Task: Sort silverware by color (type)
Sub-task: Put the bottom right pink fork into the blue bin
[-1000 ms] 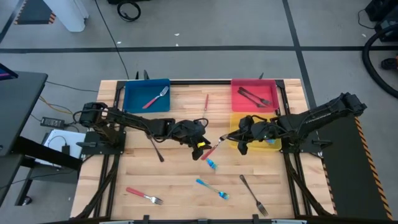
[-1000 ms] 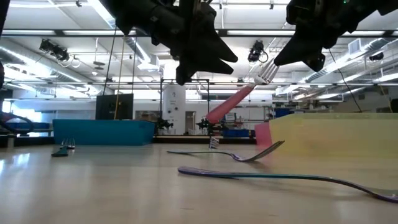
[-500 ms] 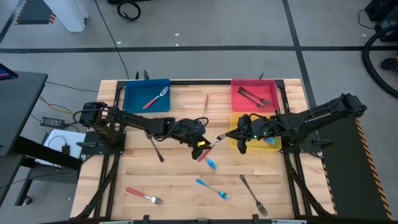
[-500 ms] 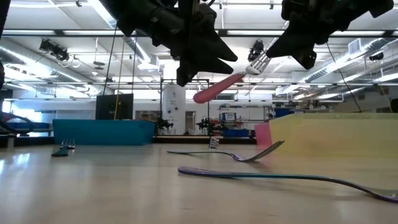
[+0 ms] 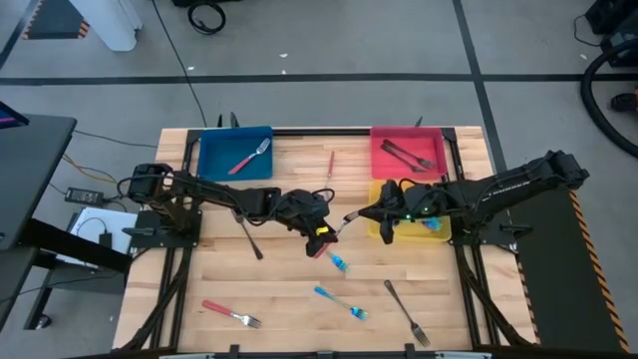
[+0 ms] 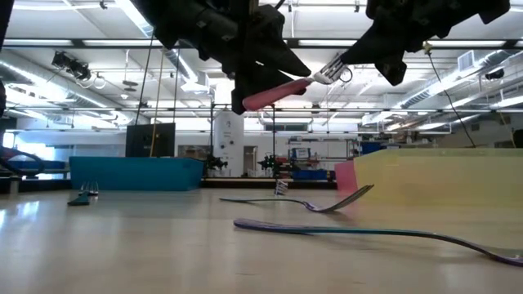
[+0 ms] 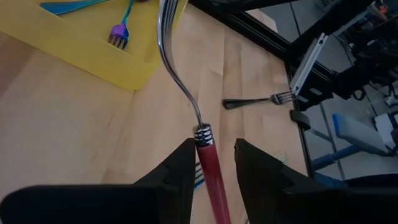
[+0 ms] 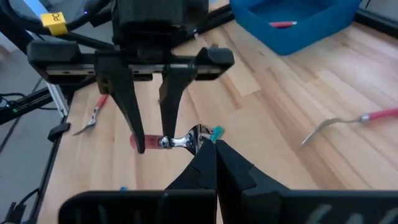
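Observation:
A red-handled fork hangs in the air over the table's middle, almost level in the low view. My right gripper is shut on its metal end. My left gripper is open, and its fingers stand on either side of the red handle. Other forks lie on the wood: two blue-handled, two dark, two red-handled. My right gripper pinches the fork's head between its two shut fingers, coming level from the table's right. The fork is lifted clear and its handle points away toward the left gripper. My left gripper straddles the handle; I cannot tell whether a finger touches it.
Along the far edge sit a blue tray with a red-handled fork in it and a red tray with dark forks. A yellow tray under the right arm holds a blue-handled fork. A red-handled fork lies toward the near left.
The right gripper has risen and moved toward the table's left, staying shut on the fork. The fork has tipped from slanting downward to nearly level, and its red handle has come in between the left gripper's open fingers. The left arm has kept still.

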Controlling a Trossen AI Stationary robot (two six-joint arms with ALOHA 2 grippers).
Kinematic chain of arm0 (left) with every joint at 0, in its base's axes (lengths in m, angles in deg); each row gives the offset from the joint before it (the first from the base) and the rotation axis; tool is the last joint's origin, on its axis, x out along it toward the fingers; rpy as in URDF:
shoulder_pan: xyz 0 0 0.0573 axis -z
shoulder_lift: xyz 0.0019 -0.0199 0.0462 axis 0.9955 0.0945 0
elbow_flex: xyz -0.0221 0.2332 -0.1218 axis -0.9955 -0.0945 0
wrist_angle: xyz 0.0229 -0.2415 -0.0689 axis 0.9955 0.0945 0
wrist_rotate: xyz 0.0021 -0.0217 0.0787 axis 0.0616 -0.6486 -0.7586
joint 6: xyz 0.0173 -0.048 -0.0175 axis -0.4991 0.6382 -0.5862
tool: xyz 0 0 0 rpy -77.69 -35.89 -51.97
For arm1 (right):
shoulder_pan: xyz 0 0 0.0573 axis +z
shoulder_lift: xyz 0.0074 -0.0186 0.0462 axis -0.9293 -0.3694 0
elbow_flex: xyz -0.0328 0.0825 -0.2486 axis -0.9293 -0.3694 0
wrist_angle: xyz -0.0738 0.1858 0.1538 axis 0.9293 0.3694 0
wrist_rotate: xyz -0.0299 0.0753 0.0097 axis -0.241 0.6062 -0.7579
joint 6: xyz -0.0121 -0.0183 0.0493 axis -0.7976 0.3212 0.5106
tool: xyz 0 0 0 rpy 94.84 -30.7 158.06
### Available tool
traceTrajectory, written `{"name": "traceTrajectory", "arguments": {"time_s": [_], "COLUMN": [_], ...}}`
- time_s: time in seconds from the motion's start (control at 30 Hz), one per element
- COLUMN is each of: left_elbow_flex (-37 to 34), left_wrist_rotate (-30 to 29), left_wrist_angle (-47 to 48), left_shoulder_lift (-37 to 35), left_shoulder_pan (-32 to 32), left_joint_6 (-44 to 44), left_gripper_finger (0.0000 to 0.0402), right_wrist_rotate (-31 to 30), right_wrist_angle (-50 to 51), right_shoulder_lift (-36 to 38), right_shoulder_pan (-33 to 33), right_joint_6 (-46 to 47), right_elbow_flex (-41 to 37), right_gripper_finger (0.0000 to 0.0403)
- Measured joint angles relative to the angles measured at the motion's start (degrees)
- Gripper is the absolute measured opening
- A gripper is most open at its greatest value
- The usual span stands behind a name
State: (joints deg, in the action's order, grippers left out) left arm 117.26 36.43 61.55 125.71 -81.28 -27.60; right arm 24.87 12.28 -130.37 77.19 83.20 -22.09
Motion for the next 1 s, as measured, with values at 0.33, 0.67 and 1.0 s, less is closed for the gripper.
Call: {"name": "traceTrajectory", "arguments": {"time_s": [0.33,0.67,1.0], "left_elbow_flex": [0.0,-0.1,0.0], "left_wrist_rotate": [0.1,-1.1,-0.8], "left_wrist_angle": [0.2,1.8,3.8], "left_shoulder_lift": [0.0,0.2,-0.1], "left_shoulder_pan": [0.0,-1.1,-3.8], "left_joint_6": [-3.6,-5.1,-9.7], "left_gripper_finger": [0.0086,0.0028,0.0028], "right_wrist_rotate": [0.0,0.5,-5.1], "right_wrist_angle": [-2.5,-3.3,-4.4], "right_shoulder_lift": [0.0,0.0,0.0], "right_shoulder_pan": [-0.8,-0.8,-0.8], "right_joint_6": [-2.4,-3.5,-11.8], "right_elbow_flex": [0.0,0.1,0.1], "right_gripper_finger": [0.0000,0.0021,0.0071]}}
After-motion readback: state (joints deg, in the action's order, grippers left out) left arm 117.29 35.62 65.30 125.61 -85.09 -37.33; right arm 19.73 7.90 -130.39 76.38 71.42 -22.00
